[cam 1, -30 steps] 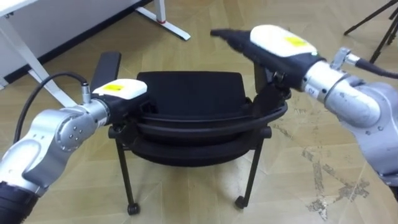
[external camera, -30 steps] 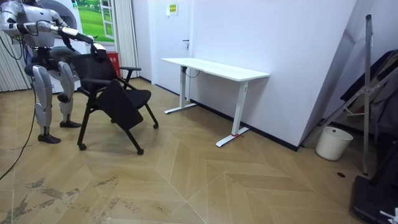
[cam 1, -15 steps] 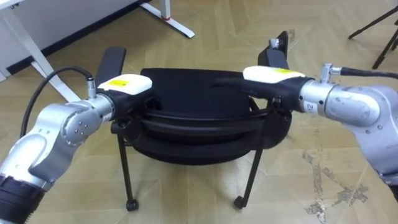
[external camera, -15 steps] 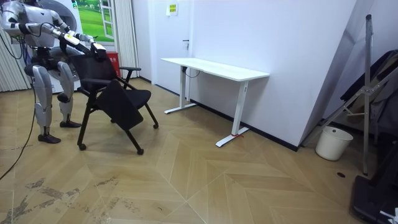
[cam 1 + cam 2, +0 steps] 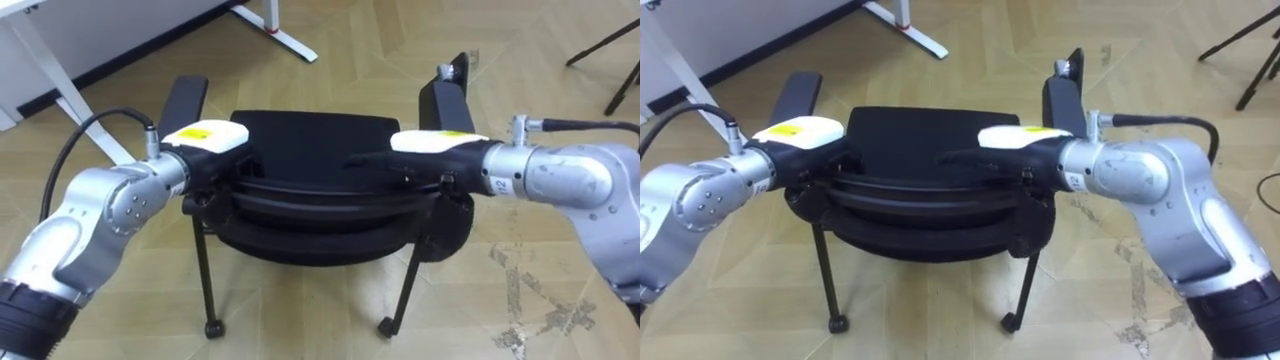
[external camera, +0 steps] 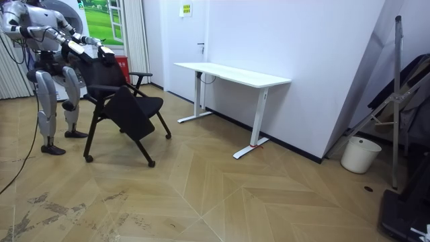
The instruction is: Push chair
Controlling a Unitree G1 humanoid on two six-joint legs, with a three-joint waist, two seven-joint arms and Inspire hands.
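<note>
I count one chair (image 5: 305, 135) before me. Beyond the chair stands one white table (image 6: 232, 72), and farther from the chair, one white bucket (image 6: 354, 154).

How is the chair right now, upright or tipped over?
Upright: in the room view the chair stands on its legs on the floor, backrest on top.

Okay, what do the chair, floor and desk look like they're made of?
Chair: matte black seat, probably fabric or plastic; thin black legs look like painted metal tube. Floor: wood-grain planks in a chevron pattern, wood or laminate. Desk: smooth white top, likely laminate; white metal-looking legs.
</note>
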